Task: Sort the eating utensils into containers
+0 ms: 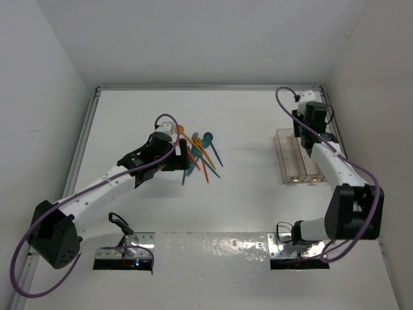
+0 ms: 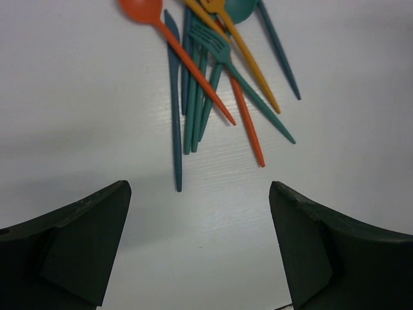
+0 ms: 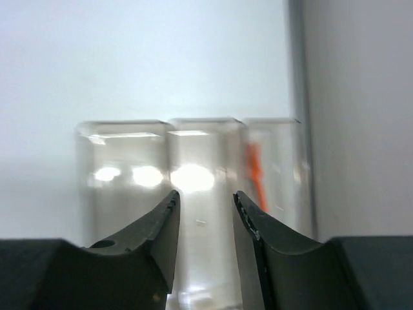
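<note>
The eating utensils [image 1: 201,154] lie in a loose fanned pile at mid-table: an orange spoon [image 2: 187,55], a teal fork [image 2: 222,48], a yellow-orange piece [image 2: 251,64] and a blue knife [image 2: 175,116] among them. My left gripper [image 1: 184,161] hovers just left of the pile; in the left wrist view it [image 2: 200,187] stands wide open over bare table, short of the handles. The containers [image 1: 287,155], three clear bins in a row, sit at the right. My right gripper [image 3: 206,194] hangs over the middle bin, open and empty. An orange utensil [image 3: 253,171] lies in the right bin [image 3: 274,168].
The right wall [image 3: 361,116] rises close beside the containers. The back wall [image 1: 206,39] and left wall [image 1: 39,116] close in the white table [image 1: 245,206]. Both arm bases are bolted at the near edge.
</note>
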`<state>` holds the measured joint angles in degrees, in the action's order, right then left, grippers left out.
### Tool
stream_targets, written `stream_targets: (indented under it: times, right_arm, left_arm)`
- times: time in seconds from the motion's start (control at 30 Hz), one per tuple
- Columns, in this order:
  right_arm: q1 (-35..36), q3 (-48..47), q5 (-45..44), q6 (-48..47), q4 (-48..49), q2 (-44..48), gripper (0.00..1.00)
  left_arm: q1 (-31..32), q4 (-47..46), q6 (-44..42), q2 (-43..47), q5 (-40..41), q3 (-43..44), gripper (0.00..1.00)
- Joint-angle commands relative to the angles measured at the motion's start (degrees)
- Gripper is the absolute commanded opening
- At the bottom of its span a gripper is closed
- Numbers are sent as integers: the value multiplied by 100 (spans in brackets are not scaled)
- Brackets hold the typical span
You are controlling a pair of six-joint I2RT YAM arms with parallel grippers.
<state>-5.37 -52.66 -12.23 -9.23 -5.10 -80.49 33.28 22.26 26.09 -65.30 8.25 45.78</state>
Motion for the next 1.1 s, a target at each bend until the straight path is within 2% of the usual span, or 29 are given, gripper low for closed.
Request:
stream_targets:
  times: [0.0,0.03,0.13,0.27,0.43,0.53,0.67,0.8,1.07]
  right_arm:
    - [895,-148,-271,905,-201,384,39]
    - [1271,-122,-193,1297,-228,463,39]
    - [2001,-77,-34,1625,-237,482,40]
    - [2811,-174,562,1741,-219,175,38]
    - [3760,-639,810,1609,-263,-836,34]
    - [4112,-868,968,1548,-131,-1407,31]
    - [4386,-1298,1082,1451,-61,-2084,25]
    - [4526,-1615,1398,1469,-8,-2628,26]
    - [4641,-2213,1531,1503,-175,-3394,26]
  left_arm:
    - [-67,189,387,-342,273,413,86]
    - [-84,347,467,-474,378,519,86]
    - [-198,349,599,-440,361,476,85]
    - [-637,454,494,-300,178,291,87]
    - [-1647,560,-32,51,-324,37,88]
    - [-1684,744,-314,210,-193,89,89]
    - [-1684,798,-525,412,-43,2,89]
    - [-1684,675,-543,667,124,-262,89]
    - [-1684,648,-543,606,168,-219,90]
